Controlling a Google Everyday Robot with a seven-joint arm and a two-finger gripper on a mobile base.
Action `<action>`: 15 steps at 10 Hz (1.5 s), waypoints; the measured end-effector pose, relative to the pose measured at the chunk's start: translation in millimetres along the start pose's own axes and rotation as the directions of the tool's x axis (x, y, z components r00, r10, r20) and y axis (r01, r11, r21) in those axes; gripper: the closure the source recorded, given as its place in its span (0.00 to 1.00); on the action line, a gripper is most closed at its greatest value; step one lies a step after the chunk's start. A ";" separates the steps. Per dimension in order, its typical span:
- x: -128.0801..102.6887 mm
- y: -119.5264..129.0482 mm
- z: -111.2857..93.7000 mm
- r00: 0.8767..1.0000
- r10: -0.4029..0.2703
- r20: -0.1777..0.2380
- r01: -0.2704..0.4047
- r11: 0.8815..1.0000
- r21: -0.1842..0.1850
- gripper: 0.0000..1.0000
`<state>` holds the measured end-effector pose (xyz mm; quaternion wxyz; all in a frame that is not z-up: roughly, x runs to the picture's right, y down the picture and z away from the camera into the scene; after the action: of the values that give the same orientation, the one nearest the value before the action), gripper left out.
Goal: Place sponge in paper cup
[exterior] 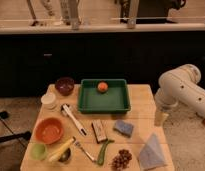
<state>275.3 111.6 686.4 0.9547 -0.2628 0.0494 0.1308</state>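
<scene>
The sponge (123, 128), a small blue-grey block, lies flat on the wooden table right of centre. The paper cup (48, 100), short and whitish, stands upright near the table's left edge, in front of a dark maroon bowl (64, 85). My gripper (160, 119) hangs at the end of the white arm, pointing down at the table's right edge, about a hand's width right of the sponge and well above it. It is open, holds nothing and touches neither object.
A green tray (86, 102) with an orange ball (102, 86) fills the back middle. An orange bowl (48, 130), green cup (38, 150), banana (60, 150), white-handled tool (73, 119), brown bar (99, 131) and folded cloth (151, 152) lie around the sponge.
</scene>
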 end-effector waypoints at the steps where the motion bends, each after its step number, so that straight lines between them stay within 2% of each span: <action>1: -2.0 0.7 0.7 0.999 0.040 0.012 -0.041 0.999 0.006 0.20; 3: -6.2 3.0 4.0 0.991 0.124 0.050 -0.125 0.992 0.019 0.20; 5: -13.6 7.8 11.0 0.984 0.162 0.079 -0.165 0.986 0.027 0.20; 12: -18.5 8.5 13.5 0.983 0.163 0.085 -0.166 0.986 0.031 0.20; 13: -19.4 7.4 13.7 0.981 0.171 0.096 -0.174 0.984 0.024 0.20; 14: -23.3 9.0 16.6 0.973 0.181 0.141 -0.183 0.983 0.002 0.20; 15: -29.7 14.7 23.9 0.957 0.193 0.215 -0.193 0.981 -0.022 0.20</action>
<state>243.3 129.4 704.5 0.9370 -0.2411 -0.0293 0.2513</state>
